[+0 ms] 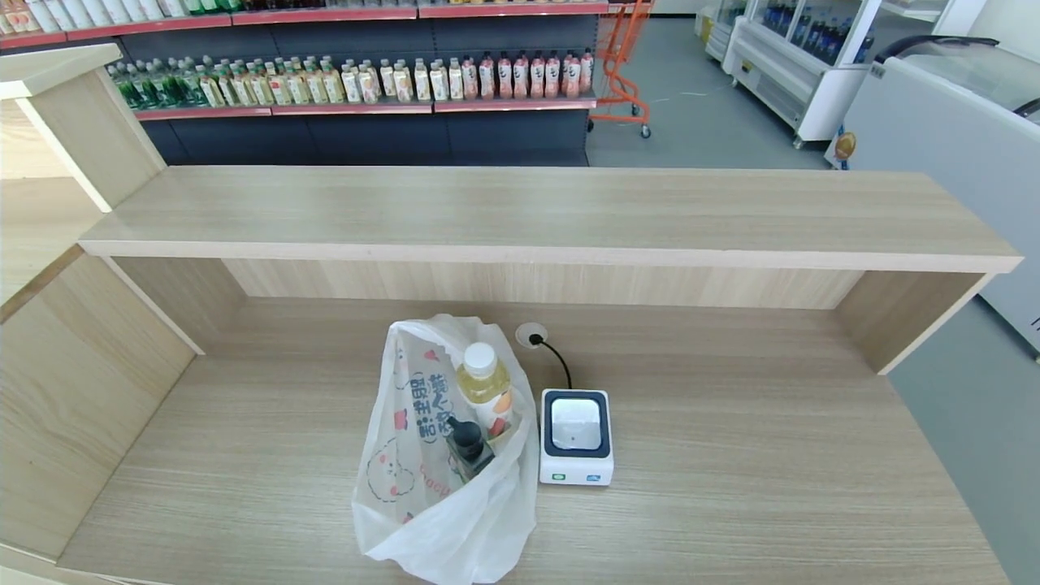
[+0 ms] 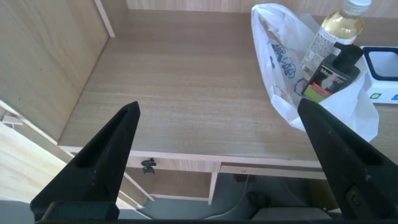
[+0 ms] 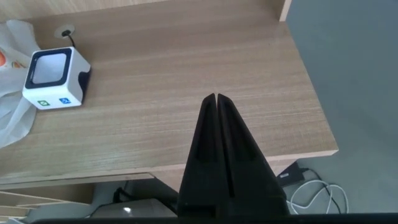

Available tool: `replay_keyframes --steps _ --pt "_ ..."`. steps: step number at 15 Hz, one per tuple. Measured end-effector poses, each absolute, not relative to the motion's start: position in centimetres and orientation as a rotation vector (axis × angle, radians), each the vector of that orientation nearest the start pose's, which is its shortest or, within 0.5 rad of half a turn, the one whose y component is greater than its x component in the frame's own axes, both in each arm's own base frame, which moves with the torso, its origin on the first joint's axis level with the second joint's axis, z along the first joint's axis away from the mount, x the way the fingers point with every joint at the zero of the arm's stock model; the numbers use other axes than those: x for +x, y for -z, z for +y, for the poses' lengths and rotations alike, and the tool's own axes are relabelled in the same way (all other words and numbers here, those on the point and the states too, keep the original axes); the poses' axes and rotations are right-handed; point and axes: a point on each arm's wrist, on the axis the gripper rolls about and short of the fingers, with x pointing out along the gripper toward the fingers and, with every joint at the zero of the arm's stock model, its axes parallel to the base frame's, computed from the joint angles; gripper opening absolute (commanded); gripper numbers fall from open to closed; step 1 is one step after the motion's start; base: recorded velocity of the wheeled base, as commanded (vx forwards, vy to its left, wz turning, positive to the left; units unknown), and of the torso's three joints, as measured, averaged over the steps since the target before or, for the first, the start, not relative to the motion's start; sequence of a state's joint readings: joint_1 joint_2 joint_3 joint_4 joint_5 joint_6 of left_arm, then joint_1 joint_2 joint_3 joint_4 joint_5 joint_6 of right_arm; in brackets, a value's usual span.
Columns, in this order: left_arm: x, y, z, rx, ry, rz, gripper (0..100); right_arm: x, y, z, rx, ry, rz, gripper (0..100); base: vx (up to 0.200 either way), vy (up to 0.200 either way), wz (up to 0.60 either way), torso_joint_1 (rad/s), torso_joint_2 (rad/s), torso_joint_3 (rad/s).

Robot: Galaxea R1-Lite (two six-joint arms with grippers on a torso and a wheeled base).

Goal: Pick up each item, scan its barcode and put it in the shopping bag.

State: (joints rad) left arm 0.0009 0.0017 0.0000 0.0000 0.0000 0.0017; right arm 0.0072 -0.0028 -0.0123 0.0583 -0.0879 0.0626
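On the wooden counter stands a white plastic shopping bag with a printed cartoon pattern, its mouth open. Two items sit upright inside it: a bottle of pale yellow drink with a white cap, and just in front of it a smaller dark bottle with a black cap. Both poke out above the bag's rim. Touching or just beside the bag, on its right, is a small white scanner with a dark-framed glass top. A black cable runs from it to a round hole in the counter behind.

The left gripper hangs over the counter's near edge, left of the bag, its fingers spread wide apart with nothing between them. The right gripper hangs over the counter's right part, well apart from the scanner, its fingers pressed together and holding nothing.

Beyond the counter's raised ledge, store shelves hold rows of drink bottles.
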Motion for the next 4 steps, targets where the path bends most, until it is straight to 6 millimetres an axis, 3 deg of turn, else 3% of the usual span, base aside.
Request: replay_keyframes --steps 4 --pt "-2.27 -7.55 0.00 0.002 -0.001 0.001 100 -2.41 -7.29 -0.21 0.057 0.081 0.041 0 0.000 0.000 0.00 0.000 0.00 0.000"
